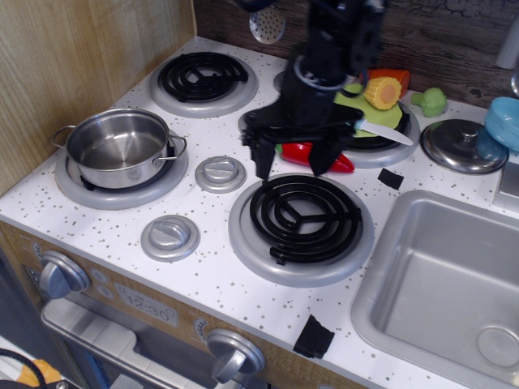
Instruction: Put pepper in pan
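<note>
The red pepper lies on the white stove top between the front right burner and the back right burner, partly hidden behind my gripper. My gripper hangs over its left end with the two black fingers spread apart and nothing between them. The steel pan stands empty on the front left burner, well to the left of the gripper.
A corn piece and a green plate with a knife sit on the back right burner. A small green vegetable, a steel lid and a blue cup lie at the far right. The sink is at the front right.
</note>
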Motion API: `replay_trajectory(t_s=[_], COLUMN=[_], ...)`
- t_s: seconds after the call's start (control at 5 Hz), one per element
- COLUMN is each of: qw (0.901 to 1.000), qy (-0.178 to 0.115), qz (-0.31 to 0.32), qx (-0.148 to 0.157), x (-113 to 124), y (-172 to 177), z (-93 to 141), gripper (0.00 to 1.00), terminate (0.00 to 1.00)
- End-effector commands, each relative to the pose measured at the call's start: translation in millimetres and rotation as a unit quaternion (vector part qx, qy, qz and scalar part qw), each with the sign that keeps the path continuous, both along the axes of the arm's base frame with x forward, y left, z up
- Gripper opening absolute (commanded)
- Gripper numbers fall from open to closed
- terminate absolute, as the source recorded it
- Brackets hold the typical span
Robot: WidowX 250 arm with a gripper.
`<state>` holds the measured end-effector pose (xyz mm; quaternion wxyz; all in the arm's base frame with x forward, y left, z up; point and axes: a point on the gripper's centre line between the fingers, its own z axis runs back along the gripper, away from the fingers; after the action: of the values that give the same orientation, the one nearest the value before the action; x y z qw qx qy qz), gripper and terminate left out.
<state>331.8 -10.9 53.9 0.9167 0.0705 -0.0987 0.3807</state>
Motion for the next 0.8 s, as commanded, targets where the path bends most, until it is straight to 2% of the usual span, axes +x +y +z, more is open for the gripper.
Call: replay_trajectory(t_s=[0.0, 0.2, 0.6], qw=[0.9968, 0.9930, 0.9906], qy=[-0.079, -0.118, -0.136], qz=[-0.001, 0.000, 0.006], qx=[-0.014, -0.013, -0.016], x=[27, 41, 64], y=[6, 8, 16], z=[16, 15, 5], gripper=[1.00, 1.00, 1.00], terminate=[0.00, 0.00, 0.00])
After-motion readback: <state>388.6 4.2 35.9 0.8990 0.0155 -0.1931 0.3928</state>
